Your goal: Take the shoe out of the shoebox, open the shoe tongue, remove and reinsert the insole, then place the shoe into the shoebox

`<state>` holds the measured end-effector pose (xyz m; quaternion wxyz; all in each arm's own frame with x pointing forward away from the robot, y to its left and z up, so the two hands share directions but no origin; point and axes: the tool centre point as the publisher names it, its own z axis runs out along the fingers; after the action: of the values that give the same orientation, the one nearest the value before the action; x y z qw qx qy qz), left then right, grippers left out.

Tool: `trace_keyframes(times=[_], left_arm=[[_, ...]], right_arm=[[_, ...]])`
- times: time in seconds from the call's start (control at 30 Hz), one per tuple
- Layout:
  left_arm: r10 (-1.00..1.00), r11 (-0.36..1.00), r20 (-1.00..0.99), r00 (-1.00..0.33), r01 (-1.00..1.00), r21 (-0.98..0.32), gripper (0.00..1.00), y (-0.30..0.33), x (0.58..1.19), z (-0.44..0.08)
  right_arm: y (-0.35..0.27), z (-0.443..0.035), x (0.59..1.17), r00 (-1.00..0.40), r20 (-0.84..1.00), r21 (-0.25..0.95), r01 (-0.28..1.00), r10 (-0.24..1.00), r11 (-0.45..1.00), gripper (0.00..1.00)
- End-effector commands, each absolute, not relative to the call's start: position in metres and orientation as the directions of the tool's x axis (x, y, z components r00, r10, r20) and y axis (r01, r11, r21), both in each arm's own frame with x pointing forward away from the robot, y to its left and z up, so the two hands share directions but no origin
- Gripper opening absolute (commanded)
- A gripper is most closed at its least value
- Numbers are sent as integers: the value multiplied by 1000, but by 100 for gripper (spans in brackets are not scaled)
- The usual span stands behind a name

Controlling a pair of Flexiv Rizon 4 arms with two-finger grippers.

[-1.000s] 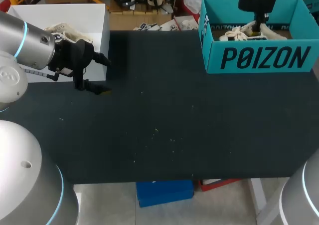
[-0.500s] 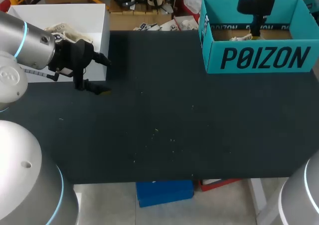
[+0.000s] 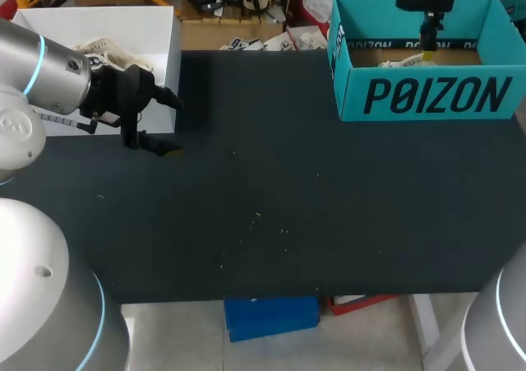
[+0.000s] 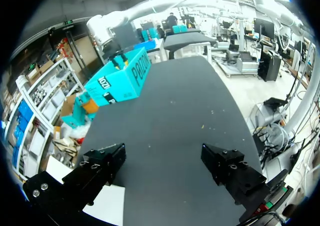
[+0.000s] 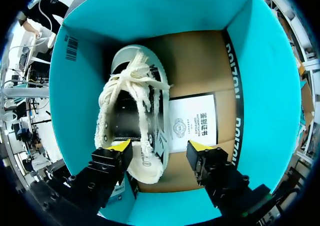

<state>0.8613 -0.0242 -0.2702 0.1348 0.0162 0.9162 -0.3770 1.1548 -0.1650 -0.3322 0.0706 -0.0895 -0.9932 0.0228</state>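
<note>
A cream lace-up shoe (image 5: pixel 132 116) lies on the floor of the teal shoebox (image 5: pixel 150 15), its laces loose on top. My right gripper (image 5: pixel 159 151) hangs open above the shoe's heel end, and neither finger touches it. In the head view the teal shoebox (image 3: pixel 427 95) stands at the table's far right. The right gripper (image 3: pixel 427 50) is over it, and only a sliver of the shoe (image 3: pixel 393 61) shows above the front wall. My left gripper (image 3: pixel 167 124) is open and holds nothing at the table's far left; in its wrist view the left gripper (image 4: pixel 165 161) faces the black table (image 4: pixel 175 116).
A white card (image 5: pixel 194 121) lies on the shoebox floor beside the shoe. A white box (image 3: pixel 156 34) with pale items inside stands at the far left corner, just behind my left gripper. The black tabletop (image 3: pixel 288 206) stretches between the two boxes.
My right gripper has opened and let go of the shoe, then lifted a little. The shoe has sunk below the box wall. The left arm has not moved.
</note>
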Motion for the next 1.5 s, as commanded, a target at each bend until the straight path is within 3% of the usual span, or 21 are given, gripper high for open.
trace_keyframes(times=[0.03,0.3,0.5,0.6,0.77,0.9,1.17,1.23,1.3,1.37,1.43,1.5], left_arm=[[-74,717,-262,-962,131,-684,100,-25,860,-271],[-74,717,-262,-962,131,-684,100,-25,860,-271],[-74,717,-262,-962,131,-684,100,-25,860,-271],[-74,717,-262,-962,131,-684,100,-25,860,-271],[-74,717,-262,-962,131,-684,100,-25,860,-271],[-74,717,-262,-962,131,-684,100,-25,860,-271],[-74,717,-262,-962,131,-684,100,-25,860,-271],[-74,717,-262,-962,131,-684,100,-25,860,-271],[-74,717,-262,-962,131,-684,100,-25,860,-271],[-74,717,-262,-962,131,-684,100,-25,860,-271],[-74,717,-262,-962,131,-684,100,-25,860,-271],[-74,717,-262,-962,131,-684,100,-25,860,-271]], right_arm=[[-166,-303,1138,-978,97,-73,176,182,982,48],[-156,-259,1121,-963,-26,-64,268,267,961,47],[-131,-228,1104,-956,-149,-28,259,252,966,49],[-116,-215,1088,-950,-197,-20,249,240,968,66],[-91,-200,1057,-951,-231,2,212,207,977,76],[-73,-191,1026,-944,-270,28,188,188,982,71],[-40,-187,960,-928,-353,75,104,124,992,73],[-33,-188,948,-921,-377,77,72,96,994,76],[-27,-190,937,-909,-407,77,69,94,995,87],[-20,-192,930,-898,-430,83,67,97,994,90],[-10,-196,924,-895,-435,85,68,99,994,100],[0,-202,919,-892,-441,87,71,103,994,100]])
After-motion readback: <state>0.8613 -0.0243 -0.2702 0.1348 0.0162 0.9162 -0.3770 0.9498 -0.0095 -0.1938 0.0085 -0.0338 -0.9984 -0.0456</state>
